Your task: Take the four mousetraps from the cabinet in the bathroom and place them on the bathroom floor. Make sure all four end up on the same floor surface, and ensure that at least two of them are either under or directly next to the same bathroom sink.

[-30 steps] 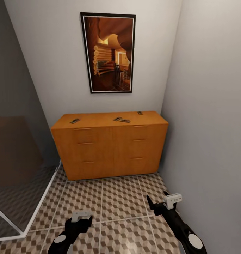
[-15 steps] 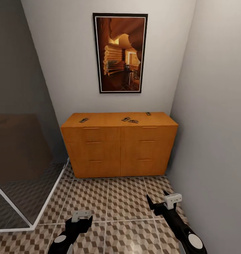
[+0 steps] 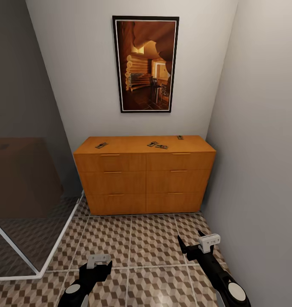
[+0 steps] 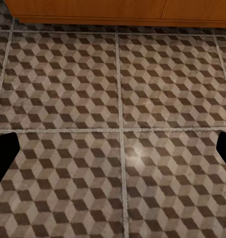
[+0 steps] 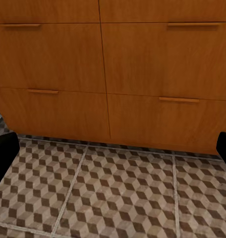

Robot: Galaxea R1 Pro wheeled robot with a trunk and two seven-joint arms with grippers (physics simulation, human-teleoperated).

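My view has stopped swinging: the cabinet (image 3: 145, 172) sits ahead, four mousetraps (image 3: 157, 145) on top; left pincer (image 3: 98, 262) and right pincer (image 3: 196, 244) both gape, empty.

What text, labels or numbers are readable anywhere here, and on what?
None are readable.
The framed picture on the wall shows an interior scene, with no caption.
The cabinet fronts are plain wood with bar handles.
The mousetraps on top are too small to show any print.
The left gripper and right gripper carry no visible markings.
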